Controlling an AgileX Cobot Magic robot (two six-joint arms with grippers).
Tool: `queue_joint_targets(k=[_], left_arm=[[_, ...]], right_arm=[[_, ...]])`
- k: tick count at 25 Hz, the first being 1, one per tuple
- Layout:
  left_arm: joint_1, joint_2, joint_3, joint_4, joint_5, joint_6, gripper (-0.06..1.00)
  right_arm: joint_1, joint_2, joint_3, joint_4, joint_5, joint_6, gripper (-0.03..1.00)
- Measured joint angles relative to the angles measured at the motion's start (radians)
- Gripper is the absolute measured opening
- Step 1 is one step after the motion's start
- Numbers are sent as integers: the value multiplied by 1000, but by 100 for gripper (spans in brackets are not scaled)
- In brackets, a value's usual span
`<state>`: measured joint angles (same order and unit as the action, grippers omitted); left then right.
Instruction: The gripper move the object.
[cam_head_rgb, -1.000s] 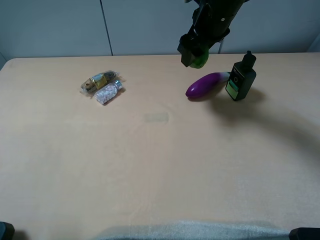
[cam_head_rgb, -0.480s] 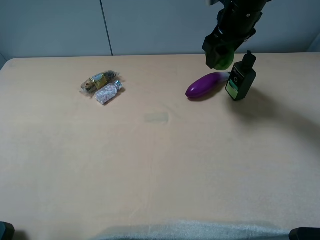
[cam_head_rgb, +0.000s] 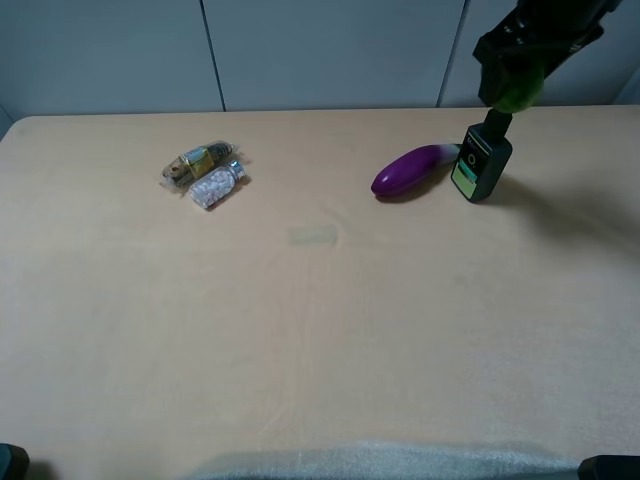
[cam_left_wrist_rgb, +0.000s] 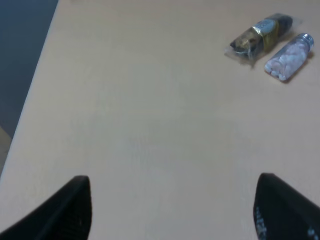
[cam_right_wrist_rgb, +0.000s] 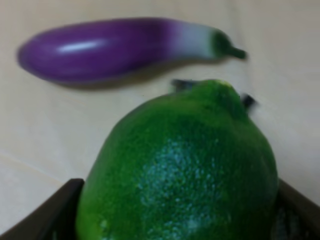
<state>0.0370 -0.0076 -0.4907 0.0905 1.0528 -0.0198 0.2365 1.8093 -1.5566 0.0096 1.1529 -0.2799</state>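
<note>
Pale tan tabletop (cam_head_rgb: 300, 340) was backed by grey wall panels. Above it, the dark fingers (cam_right_wrist_rgb: 47, 212) of the right gripper (cam_head_rgb: 512, 82) were seen pinched against both sides of the object (cam_head_rgb: 518, 96), a bumpy green lime. The lime was held in the air, clear of the table, and appeared just above the cap of the dark bottle (cam_head_rgb: 481, 158) in the high view. A purple eggplant (cam_head_rgb: 413, 169) was laid just beside the bottle, its stem end turned toward the bottle. Well apart from the bottle, beyond the eggplant, a gold-wrapped packet (cam_head_rgb: 199, 160) and a small clear jar of pale pills (cam_head_rgb: 218, 185) were laid side by side. The left gripper (cam_left_wrist_rgb: 173, 182) was shown with its fingers spread wide over bare table, nothing between them.
</note>
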Motion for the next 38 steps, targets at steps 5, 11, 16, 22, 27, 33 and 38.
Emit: queue_joint_targets(k=[5, 11, 16, 22, 27, 33, 38], left_arm=[[0, 0, 0, 0, 0, 0, 74], [0, 0, 0, 0, 0, 0, 74], [0, 0, 0, 0, 0, 0, 74], [0, 0, 0, 0, 0, 0, 74], [0, 0, 0, 0, 0, 0, 74], [0, 0, 0, 0, 0, 0, 74], [0, 0, 0, 0, 0, 0, 74]], right_arm=[[-95, -16, 0, 13, 16, 12, 50], [-181, -16, 0, 53, -2, 14, 50], [-224, -19, 44, 68, -43, 14, 50], [-232, -20, 209, 77, -123, 14, 50], [-232, -20, 287, 91, -171, 14, 50], [-220, -23, 302, 94, -207, 9, 50], [-217, -23, 304, 130, -240, -6, 50]])
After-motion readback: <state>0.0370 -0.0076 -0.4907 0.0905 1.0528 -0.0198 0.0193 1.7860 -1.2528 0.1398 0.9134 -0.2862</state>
